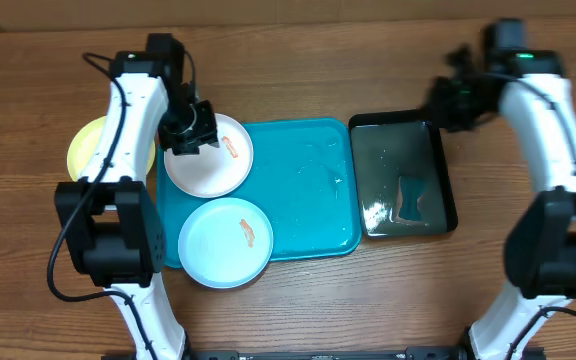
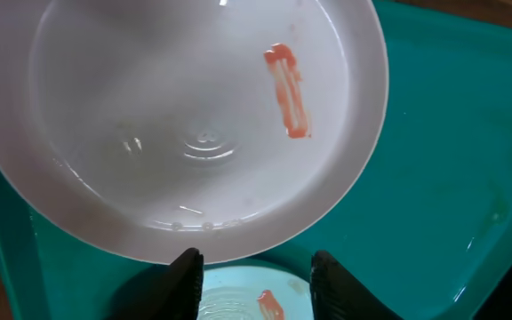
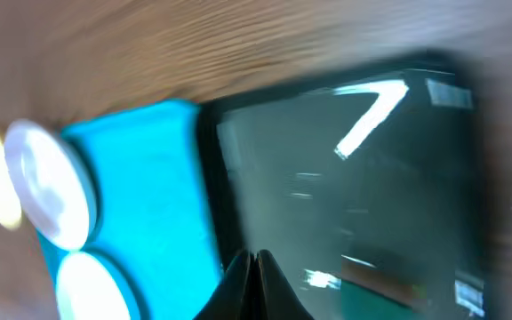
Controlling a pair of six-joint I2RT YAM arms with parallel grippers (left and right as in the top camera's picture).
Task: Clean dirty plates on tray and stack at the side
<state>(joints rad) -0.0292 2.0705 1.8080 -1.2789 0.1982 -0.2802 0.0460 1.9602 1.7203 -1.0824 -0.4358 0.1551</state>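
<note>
My left hand (image 2: 258, 267) hovers open over the white plate (image 2: 176, 116).
Likely light, stiff, slick plastic; I'd pinch the thin rim nearest that hand. Right hand (image 3: 252, 263) looks closed, empty.

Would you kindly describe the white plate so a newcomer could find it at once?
Find the large teal tray in the middle of the table. The white plate sits at its far left corner, below the left gripper. Only it is white: the light blue plate lies nearer the front, the pale yellow plate off the tray.
</note>
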